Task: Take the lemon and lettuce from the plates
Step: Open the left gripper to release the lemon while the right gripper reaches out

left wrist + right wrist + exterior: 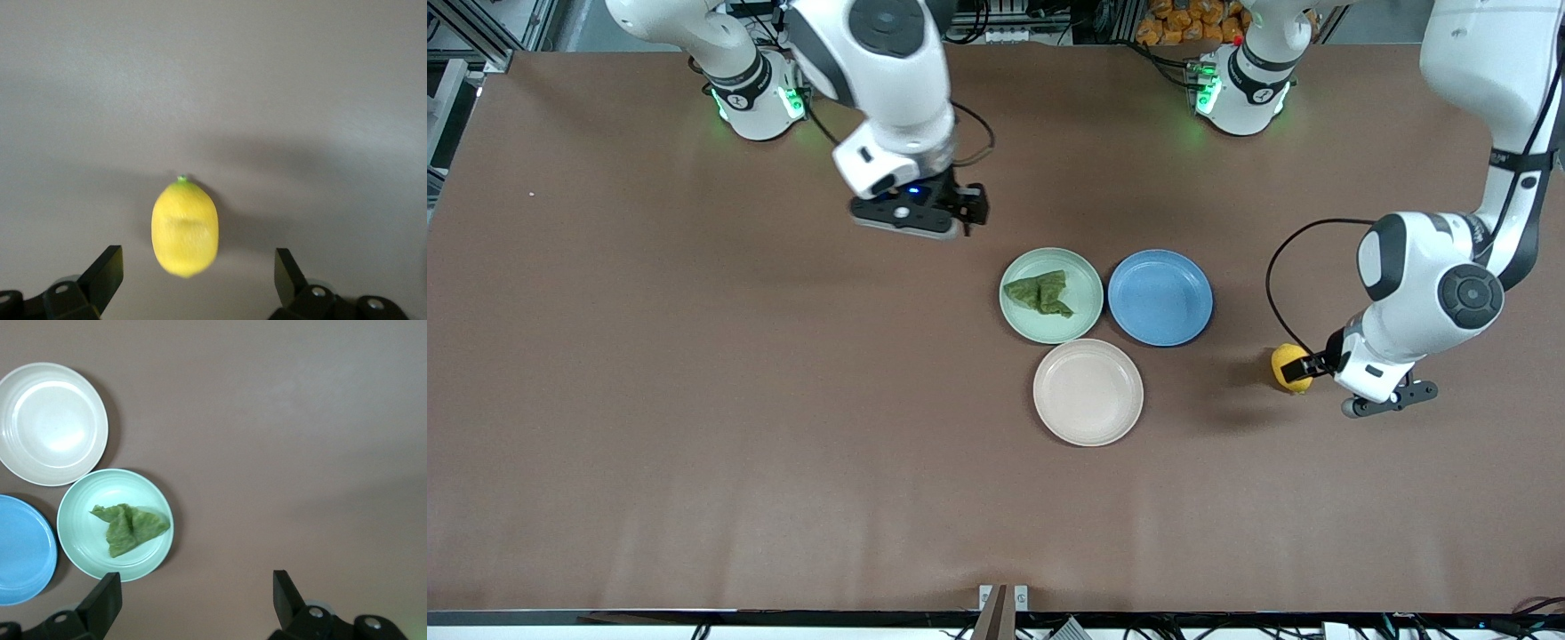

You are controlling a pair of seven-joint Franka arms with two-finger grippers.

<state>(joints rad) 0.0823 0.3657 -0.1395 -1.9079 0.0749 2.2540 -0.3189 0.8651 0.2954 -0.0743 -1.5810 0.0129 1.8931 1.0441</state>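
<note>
left fingers (107, 270) spread above lemon (185, 227), lettuce (1040, 292) on mint plate (1080, 320)

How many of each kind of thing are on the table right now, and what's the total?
Plates: 3, mint, blue, beige
Lemon: 1, on the table below the open fingers of the left gripper
Lettuce: 1, on the mint plate
Total: 5
The right gripper hangs open over bare table.
</note>
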